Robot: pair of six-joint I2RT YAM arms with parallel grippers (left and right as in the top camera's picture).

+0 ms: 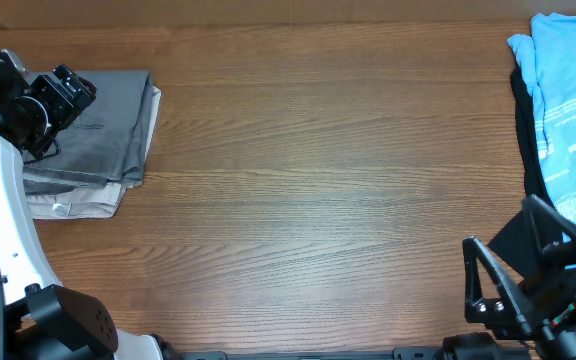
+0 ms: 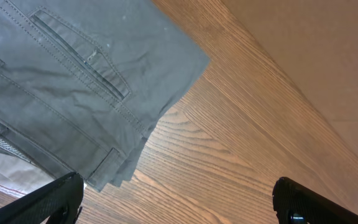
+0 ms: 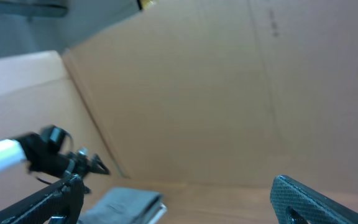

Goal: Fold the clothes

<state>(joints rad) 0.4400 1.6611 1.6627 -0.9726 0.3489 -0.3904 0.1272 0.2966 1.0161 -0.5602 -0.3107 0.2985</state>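
Ana: Where did the top camera sit?
Ben: High over the table [image 1: 308, 180], looking straight down. It was far away, so it saw nearly all the wood. The dark grey shorts [image 1: 103, 120] lay near 9 o'clock in its picture.
Ana: And the left wrist camera?
Ben: It was very near those shorts, looking down on a slant. They filled its picture from 9 to 12 o'clock, with its own fingers [image 2: 48, 199] at the bottom edge.
Ana: And the right wrist one?
Ben: It looked almost flat across the table at a brown wall [image 3: 197, 93]. The shorts were small and far at 7 o'clock. All three cameras saw the shorts.
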